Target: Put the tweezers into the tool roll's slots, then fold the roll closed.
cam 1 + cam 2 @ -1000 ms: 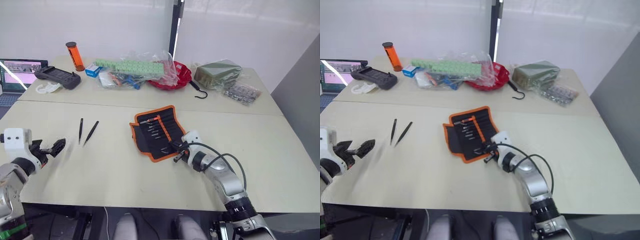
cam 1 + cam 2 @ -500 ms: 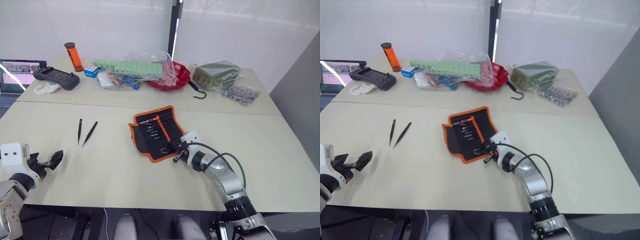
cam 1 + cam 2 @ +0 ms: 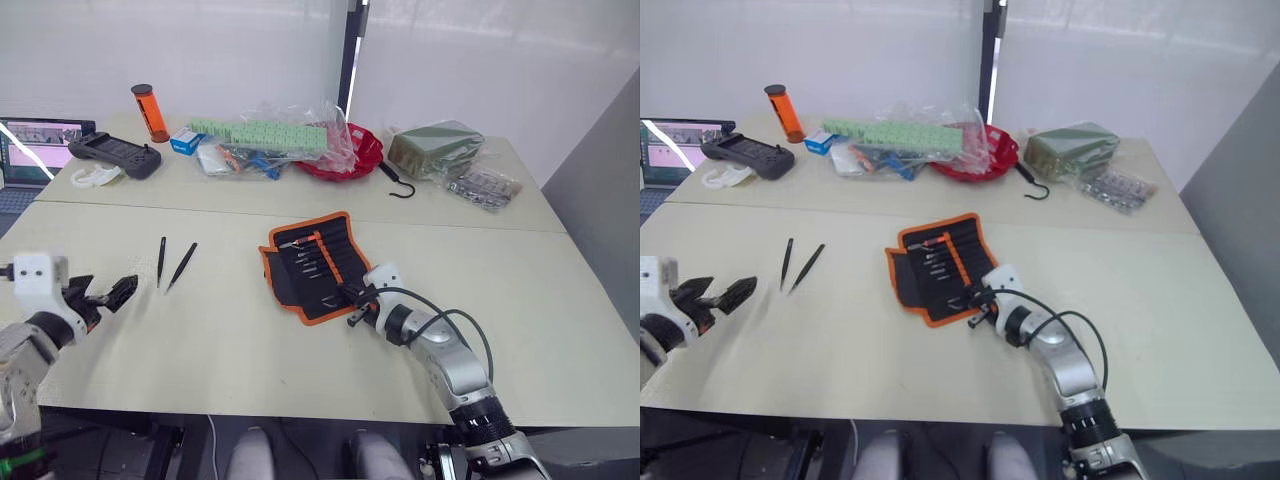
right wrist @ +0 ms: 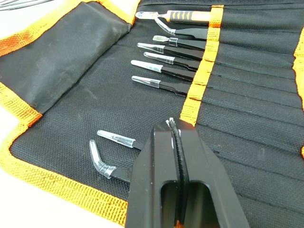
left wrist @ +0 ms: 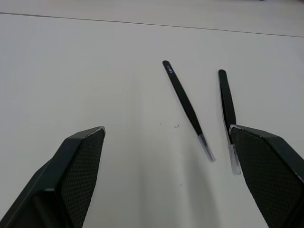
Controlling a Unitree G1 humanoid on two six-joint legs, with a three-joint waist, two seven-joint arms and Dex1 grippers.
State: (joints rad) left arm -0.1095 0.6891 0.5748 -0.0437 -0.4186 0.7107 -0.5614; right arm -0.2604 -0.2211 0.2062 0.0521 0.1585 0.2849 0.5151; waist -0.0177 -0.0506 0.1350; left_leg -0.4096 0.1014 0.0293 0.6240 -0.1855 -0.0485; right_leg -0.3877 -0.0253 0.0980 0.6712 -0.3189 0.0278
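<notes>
Black fabric tool roll with orange edging (image 3: 313, 266) lies open mid-table, several tweezers already slotted. Two slim black pointed tweezers (image 5: 187, 107) lie loose to its left. Left gripper (image 5: 166, 183) hangs wide open, empty, just near of them. Step in hand: picking one up; next calls for closing over one. Right gripper (image 4: 174, 137), closed and empty, rests over the roll's near edge.
</notes>
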